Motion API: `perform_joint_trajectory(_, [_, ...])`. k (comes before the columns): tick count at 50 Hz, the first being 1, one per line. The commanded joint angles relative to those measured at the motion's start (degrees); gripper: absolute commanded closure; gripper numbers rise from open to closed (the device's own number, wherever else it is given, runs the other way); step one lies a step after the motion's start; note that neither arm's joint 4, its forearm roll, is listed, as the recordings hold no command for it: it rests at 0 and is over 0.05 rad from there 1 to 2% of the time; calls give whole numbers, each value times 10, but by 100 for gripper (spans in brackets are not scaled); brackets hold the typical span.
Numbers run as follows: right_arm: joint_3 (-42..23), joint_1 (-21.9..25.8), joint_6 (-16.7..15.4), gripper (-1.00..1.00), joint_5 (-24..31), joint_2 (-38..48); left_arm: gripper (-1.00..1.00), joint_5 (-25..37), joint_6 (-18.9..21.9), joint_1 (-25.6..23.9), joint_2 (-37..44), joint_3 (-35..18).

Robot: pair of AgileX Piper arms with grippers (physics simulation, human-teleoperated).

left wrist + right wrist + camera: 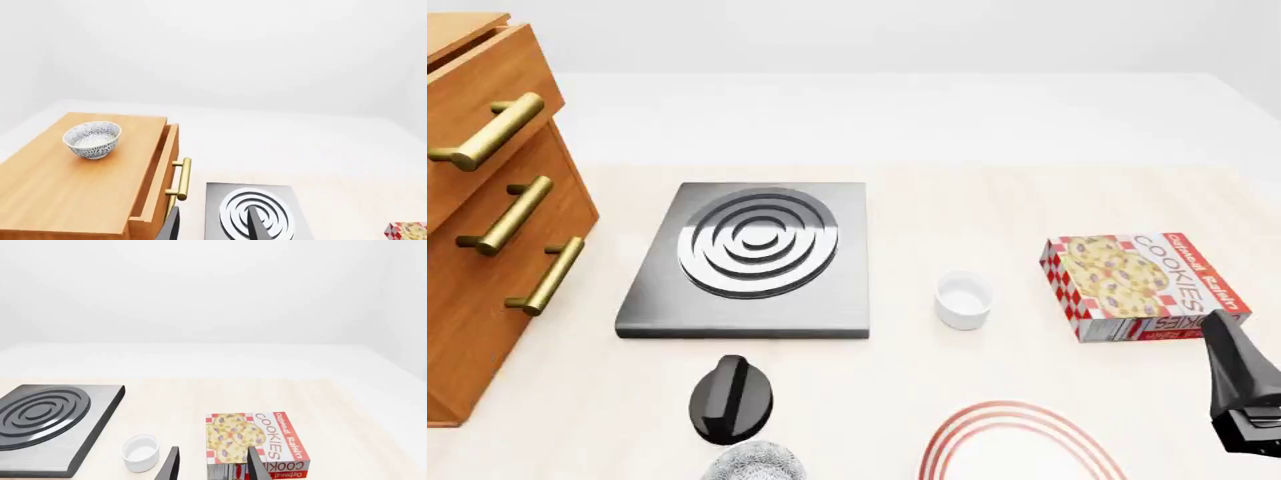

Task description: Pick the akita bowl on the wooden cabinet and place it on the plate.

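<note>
Two speckled bowls show here: one bowl (92, 139) stands upright on top of the wooden cabinet (73, 185), toward its far end and well back from the drawer edge, seen through the left wrist camera, and a twin bowl (753, 463) peeks in at the near edge of the table in the front view, just beside a black knob-like object (731, 398) that lies near the stove's near edge. That stove (751, 258), a grey square with silver rings, serves as the landmark. On the stove's left rises the cabinet, its top drawer pulled slightly out and three brass handles (487, 132) facing the stove. To the stove's right sits a small white cup (964, 299), and further right a cookie box (1142, 285) lies flat. Nearer than the cup, cut off by the near edge, is the plate (1018, 445) with red rings; nothing rests on the part that shows.

The left gripper (212, 227) shows only two dark finger tips, set apart with the stove between them, holding nothing. The right gripper (212, 465) points toward the cookie box, its fingers parted with a clear gap and nothing between them; its dark body (1244, 385) appears right of the plate
</note>
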Motion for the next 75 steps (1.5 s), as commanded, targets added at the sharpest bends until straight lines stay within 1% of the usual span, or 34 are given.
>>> perform_joint_trajectory(1, [0, 0, 0, -100, 0, 0, -100, 47, -10, 19, 25, -86])
perform_joint_trajectory(14, [0, 0, 0, -100, 0, 0, -100, 74, -18, 66, 82, -173])
perform_joint_trajectory(18, [0, 0, 0, -100, 0, 0, -100, 73, -25, 81, 95, -183])
perform_joint_trajectory(24, [0, 0, 0, -100, 0, 0, -100, 67, -29, 100, 111, -184])
perform_joint_trajectory(30, [0, 0, 0, -100, 0, 0, -100, 56, -40, 131, 134, -179])
perform_joint_trajectory(34, [0, 0, 0, -100, 0, 0, -100, 54, -37, 141, 147, -190])
perform_joint_trajectory(37, [0, 0, 0, -100, 0, 0, -100, 49, -39, 166, 167, -200])
perform_joint_trajectory(43, [0, 0, 0, -100, 0, 0, -100, 42, -47, 196, 179, -203])
perform_joint_trajectory(45, [0, 0, 0, -100, 0, 0, -100, 39, -55, 209, 187, -205])
perform_joint_trajectory(53, [0, 0, 0, -100, 0, 0, -100, 26, -64, 236, 206, -209])
perform_joint_trajectory(57, [0, 0, 0, -100, 0, 0, -100, 13, -66, 250, 217, -206])
perform_joint_trajectory(61, [0, 0, 0, -100, 0, 0, -100, 0, -76, 264, 231, -202])
perform_joint_trajectory(68, [0, 0, 0, -100, 0, 0, -100, -30, -75, 291, 259, -201])
perform_joint_trajectory(69, [0, 0, 0, -100, 0, 0, -100, -60, -81, 323, 300, -201])
perform_joint_trajectory(75, [0, 0, 0, -100, 0, 0, -100, -64, -83, 328, 313, -207])
